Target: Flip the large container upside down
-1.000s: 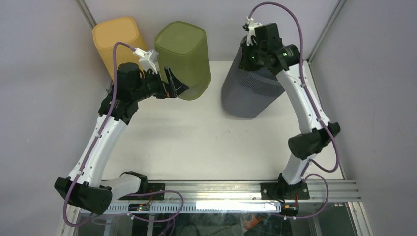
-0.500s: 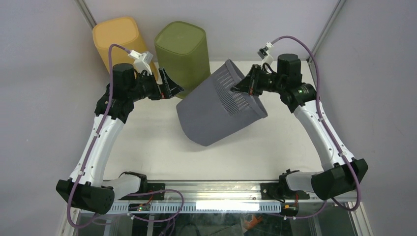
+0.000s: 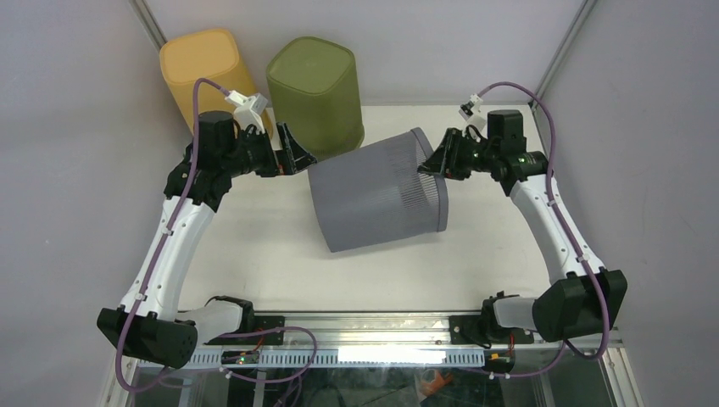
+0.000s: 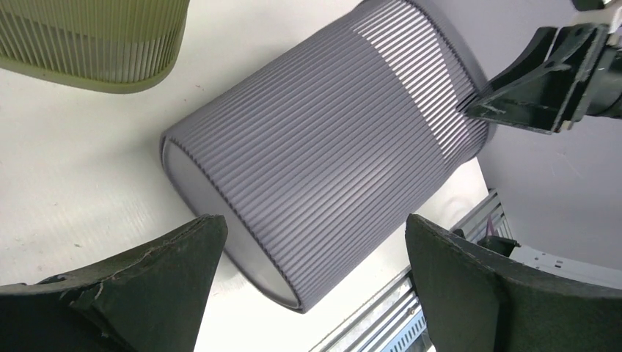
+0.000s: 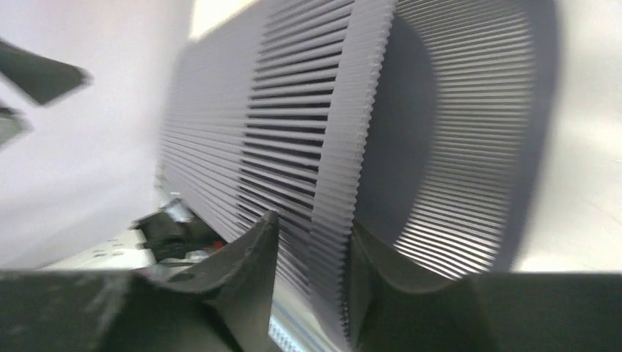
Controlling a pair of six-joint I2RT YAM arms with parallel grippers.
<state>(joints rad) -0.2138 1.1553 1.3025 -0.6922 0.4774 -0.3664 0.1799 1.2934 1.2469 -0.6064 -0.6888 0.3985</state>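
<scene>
Grey ribbed plastic forms the large container (image 3: pixel 377 191), shown on its side at the middle of the tabletop (image 3: pixel 381 280), somewhat nearer the far edge than the near one, its open mouth facing the right edge and its closed base (image 4: pixel 220 213) facing the left edge. Whether its lower flank rests on the tabletop or hangs just above it cannot be told. The right claw (image 3: pixel 430 165) is loosening on the mouth rim, one finger (image 5: pixel 400 275) inside the wall and the other outside, over the slotted band. The left claw (image 3: pixel 297 154) is released, jaws wide, near the closed base but apart from it, and just beside the green container (image 3: pixel 315 93); an orange container (image 3: pixel 202 68) stands in the far left corner. Judged step: the turn is about half done, with the mouth yet to be brought down. To do it well, the right claw should roll on so that the rim swings downward, with the pinch set deep on the rim, since a thin slotted wall is likely to flex and slip. The left claw could steady or lift the closed base, approaching from the near side to avoid the green container. Release is best left until the whole rim sits flat on the tabletop. No brand, label or writing can be read on any container or arm.
</scene>
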